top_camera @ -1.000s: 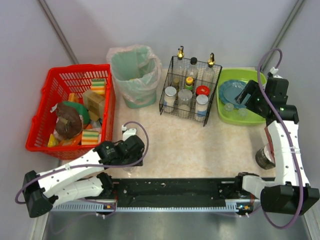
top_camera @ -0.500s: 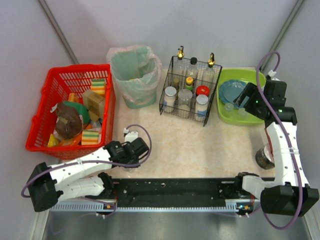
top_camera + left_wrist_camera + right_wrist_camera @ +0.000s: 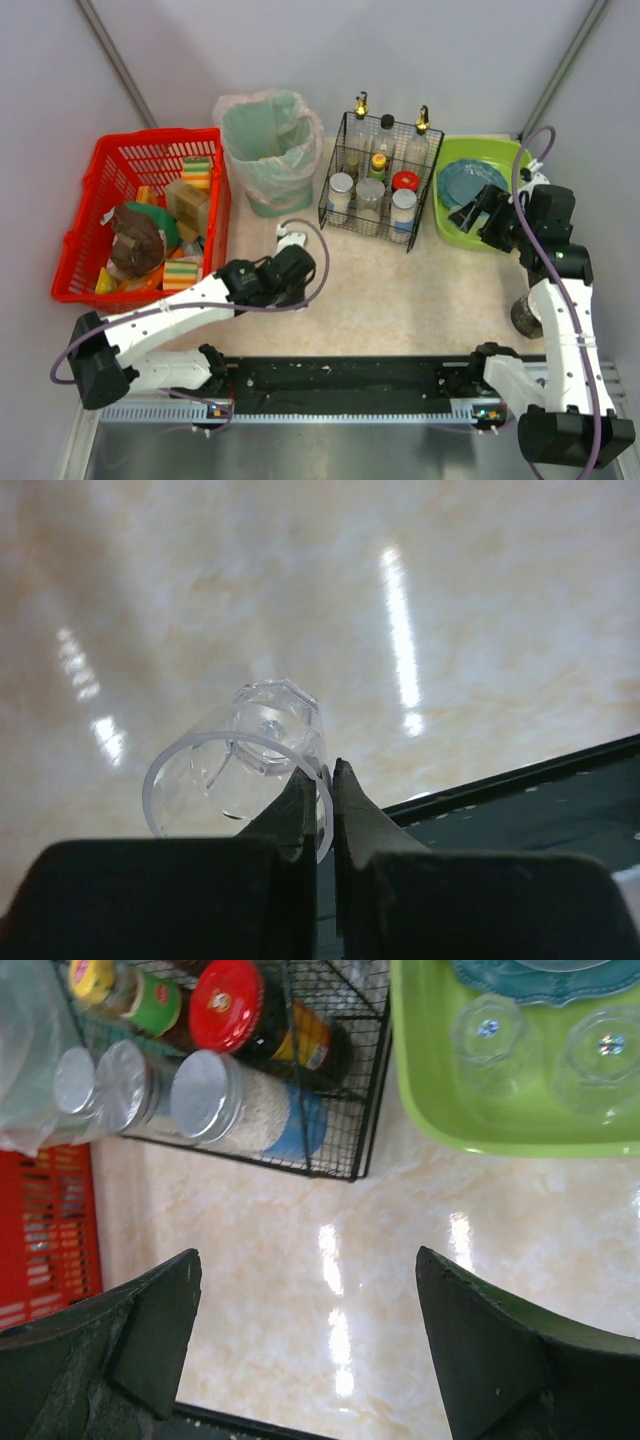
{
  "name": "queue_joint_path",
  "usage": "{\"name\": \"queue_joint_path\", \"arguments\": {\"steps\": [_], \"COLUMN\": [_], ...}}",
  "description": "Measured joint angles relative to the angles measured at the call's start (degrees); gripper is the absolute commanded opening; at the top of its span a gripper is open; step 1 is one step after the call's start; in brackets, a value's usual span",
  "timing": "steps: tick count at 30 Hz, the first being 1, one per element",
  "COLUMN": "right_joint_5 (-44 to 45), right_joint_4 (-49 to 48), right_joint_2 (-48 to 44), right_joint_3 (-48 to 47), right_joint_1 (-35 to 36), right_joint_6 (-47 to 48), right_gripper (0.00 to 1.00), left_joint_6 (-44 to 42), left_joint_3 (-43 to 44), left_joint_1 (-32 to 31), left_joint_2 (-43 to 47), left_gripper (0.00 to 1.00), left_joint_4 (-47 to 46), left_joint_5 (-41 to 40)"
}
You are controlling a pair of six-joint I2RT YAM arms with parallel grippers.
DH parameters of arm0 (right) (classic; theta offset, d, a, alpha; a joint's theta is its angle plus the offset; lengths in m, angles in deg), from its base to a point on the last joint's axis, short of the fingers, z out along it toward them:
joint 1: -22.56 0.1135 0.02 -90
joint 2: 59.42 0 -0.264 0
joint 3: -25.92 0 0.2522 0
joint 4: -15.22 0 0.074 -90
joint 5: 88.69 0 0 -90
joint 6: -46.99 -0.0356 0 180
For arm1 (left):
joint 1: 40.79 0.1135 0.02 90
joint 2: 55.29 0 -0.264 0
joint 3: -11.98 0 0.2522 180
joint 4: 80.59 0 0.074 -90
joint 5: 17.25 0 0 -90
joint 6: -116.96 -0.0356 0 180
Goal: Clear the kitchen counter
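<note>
Clear glass is what the left tool (image 3: 320, 772) is pinching: a small see-through glass cup (image 3: 235, 775), roughly upright, with its rim caught between the two fingers. From above, that tool (image 3: 300, 272) sits low over the middle of the beige stone-look desk (image 3: 400, 290), and the cup is hidden under it, so I cannot tell if the cup is off the desk or touching it. The right tool (image 3: 307, 1260) is spread wide with nothing in it, and it hangs over the desk just beside the lime green plastic tub (image 3: 430, 1110). Two more clear glass cups (image 3: 487, 1035) lie in that tub. I think the step now is picking up the cup to put it away. The next move likely needs a lift and a careful carry to the tub on the right. The hold is only on the thin rim, so the cup could slip or swing. One dark round pot (image 3: 527, 315) stands on the desk by the right arm, so I think more clearing is left.
</note>
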Motion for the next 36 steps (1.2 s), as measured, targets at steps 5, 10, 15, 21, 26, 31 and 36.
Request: {"name": "queue_joint_path", "arguments": {"steps": [5,10,15,21,26,31,36], "right_joint_5": [-6.2,-14.8,-23.1,-28.0,-26.6,-23.8,-22.9], "right_joint_4": [-0.4,-3.0,-12.2,-26.6,-33.4,-39.5,-50.1], "right_joint_2": [-6.9,-11.4,-14.6,-14.3,-11.2,-8.8,-8.5], "right_joint_3": [2.2,2.3,6.7,11.6,11.5,12.2,13.9], "right_joint_1": [0.3,0.3,1.1,7.6,17.2,23.0,24.5], "right_joint_6": [-0.7,-2.7,-9.7,-20.5,-23.1,-26.3,-32.2], "right_gripper": [0.89,0.91,0.91,0.92,0.93,0.93,0.93], "left_joint_6": [-5.1,-8.7,-11.3,-7.8,1.1,7.6,11.1], "left_joint_3": [13.7,23.4,26.8,26.8,24.5,22.3,21.8], "left_joint_1": [0.0,0.0,0.7,6.3,11.1,11.3,11.6], "left_joint_2": [-6.2,-8.9,-8.7,-8.6,-8.6,-8.6,-8.6], "left_gripper": [0.0,0.0,0.0,0.0,0.0,0.0,0.0], "left_joint_4": [-6.1,-11.9,-20.7,-31.1,-46.2,-54.9,-60.3], "left_joint_5": [4.3,9.0,17.3,31.4,41.9,47.6,49.7]}}
